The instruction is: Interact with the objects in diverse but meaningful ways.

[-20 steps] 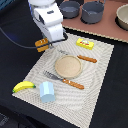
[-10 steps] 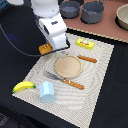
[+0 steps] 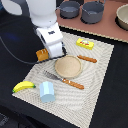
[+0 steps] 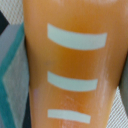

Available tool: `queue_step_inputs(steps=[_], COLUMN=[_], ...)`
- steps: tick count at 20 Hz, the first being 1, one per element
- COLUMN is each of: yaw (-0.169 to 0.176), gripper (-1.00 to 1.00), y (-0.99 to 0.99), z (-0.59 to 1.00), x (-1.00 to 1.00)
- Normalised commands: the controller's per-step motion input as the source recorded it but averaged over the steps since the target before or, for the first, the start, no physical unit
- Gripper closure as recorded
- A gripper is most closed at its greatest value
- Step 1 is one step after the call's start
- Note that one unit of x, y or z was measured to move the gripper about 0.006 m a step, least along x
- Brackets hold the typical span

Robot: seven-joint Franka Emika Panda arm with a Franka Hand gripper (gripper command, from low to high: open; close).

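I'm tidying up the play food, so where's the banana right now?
In the exterior view, the yellow banana lies at the placemat's left edge, just left of the light blue cup.

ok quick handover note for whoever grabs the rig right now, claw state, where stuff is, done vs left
Claw: low at the mat's edge, right at the bread loaf; the loaf fills the wrist view, and it's gripped.
Banana and blue cup on the mat's near corner. Plate in the middle, yellow packet beyond it. Pots at the back.
Done: loaf grasped. Left: place the loaf.
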Motion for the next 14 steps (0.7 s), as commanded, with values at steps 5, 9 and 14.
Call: queue_step_inputs(steps=[5, 9, 14], yaw=[0.032, 0.009, 0.018], gripper=[-1.00, -1.00, -1.00], y=[0.00, 0.01, -0.03], z=[0.03, 0.78, 1.00], x=[0.09, -0.02, -0.14])
